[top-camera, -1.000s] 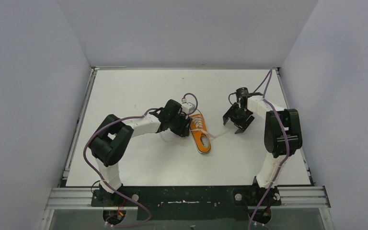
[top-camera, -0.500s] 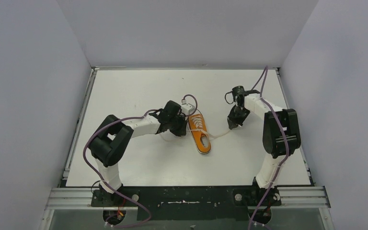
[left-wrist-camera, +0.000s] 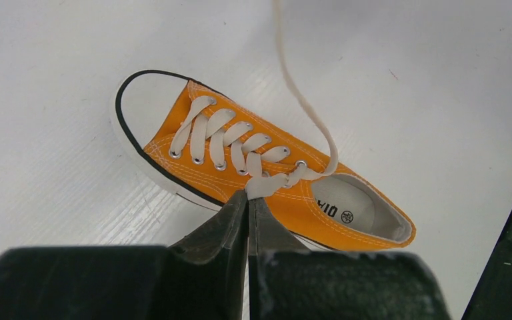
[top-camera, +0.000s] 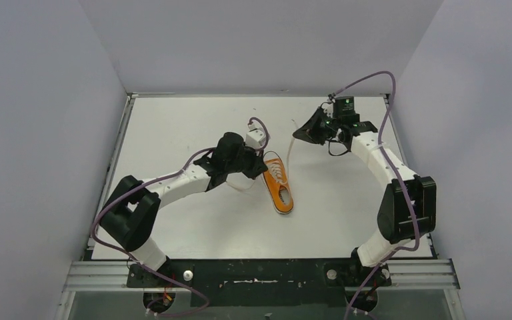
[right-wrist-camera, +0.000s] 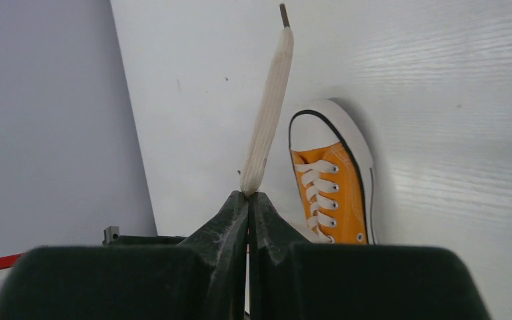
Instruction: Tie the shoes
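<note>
The shoe (top-camera: 279, 190) is a small orange sneaker with a white toe cap, lying flat mid-table with its toe toward the far wall. My left gripper (top-camera: 260, 171) hovers at its left side. In the left wrist view this gripper (left-wrist-camera: 247, 195) is shut on a white lace (left-wrist-camera: 265, 185) just beside the top eyelets of the shoe (left-wrist-camera: 287, 208). My right gripper (top-camera: 297, 135) is raised behind and right of the shoe. It (right-wrist-camera: 249, 194) is shut on the other lace (right-wrist-camera: 267, 113), whose free end sticks out beyond the fingertips. That lace (top-camera: 288, 157) hangs in a slack curve down to the shoe (right-wrist-camera: 339, 200).
The white table (top-camera: 193, 120) is walled at the back and on both sides, with a metal rail (top-camera: 115, 167) along its left edge. Purple cables (top-camera: 367, 80) loop off both arms. The arm bases stand at the near edge.
Both grippers have gone from open to shut on a lace. The right arm swung up and toward the far wall, lifting its lace. The left arm shifted slightly back beside the shoe.
</note>
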Controlling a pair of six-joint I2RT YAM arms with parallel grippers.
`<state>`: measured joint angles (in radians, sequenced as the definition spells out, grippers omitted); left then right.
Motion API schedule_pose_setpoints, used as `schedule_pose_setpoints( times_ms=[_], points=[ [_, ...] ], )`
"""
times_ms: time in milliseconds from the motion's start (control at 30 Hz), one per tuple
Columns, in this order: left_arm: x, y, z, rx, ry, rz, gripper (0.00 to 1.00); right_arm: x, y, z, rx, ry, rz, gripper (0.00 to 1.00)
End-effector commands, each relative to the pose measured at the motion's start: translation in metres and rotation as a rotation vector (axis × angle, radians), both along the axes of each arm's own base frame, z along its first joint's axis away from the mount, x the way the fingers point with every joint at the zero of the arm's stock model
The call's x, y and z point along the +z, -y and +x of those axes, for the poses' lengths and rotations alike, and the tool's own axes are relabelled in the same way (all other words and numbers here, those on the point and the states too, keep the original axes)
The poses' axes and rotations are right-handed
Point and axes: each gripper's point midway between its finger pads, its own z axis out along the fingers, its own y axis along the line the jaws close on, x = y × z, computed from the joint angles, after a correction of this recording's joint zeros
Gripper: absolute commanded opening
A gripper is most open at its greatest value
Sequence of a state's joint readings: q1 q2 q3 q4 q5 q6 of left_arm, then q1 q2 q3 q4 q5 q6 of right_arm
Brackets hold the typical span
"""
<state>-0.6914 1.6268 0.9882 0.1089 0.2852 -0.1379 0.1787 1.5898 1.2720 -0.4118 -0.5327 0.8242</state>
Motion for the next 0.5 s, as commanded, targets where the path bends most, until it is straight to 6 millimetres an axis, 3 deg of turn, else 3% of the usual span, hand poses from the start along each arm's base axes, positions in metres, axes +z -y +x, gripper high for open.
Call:
schedule_pose_setpoints(
  times_ms=[0, 233, 467],
  points=[
    [0.025, 0.027, 0.01, -0.034, 0.042, -0.121, 0.0, 0.041, -0.052, 0.018, 0.126, 0.117, 0.14, 0.0],
    [0.022, 0.03, 0.014, -0.027, 0.093, -0.155, 0.0, 0.039, -0.081, 0.031, 0.129, 0.071, 0.237, 0.0],
    [0.024, 0.033, 0.019, -0.021, 0.051, -0.222, 0.0, 0.044, -0.079, 0.021, 0.122, 0.074, 0.234, 0.0]
  ],
)
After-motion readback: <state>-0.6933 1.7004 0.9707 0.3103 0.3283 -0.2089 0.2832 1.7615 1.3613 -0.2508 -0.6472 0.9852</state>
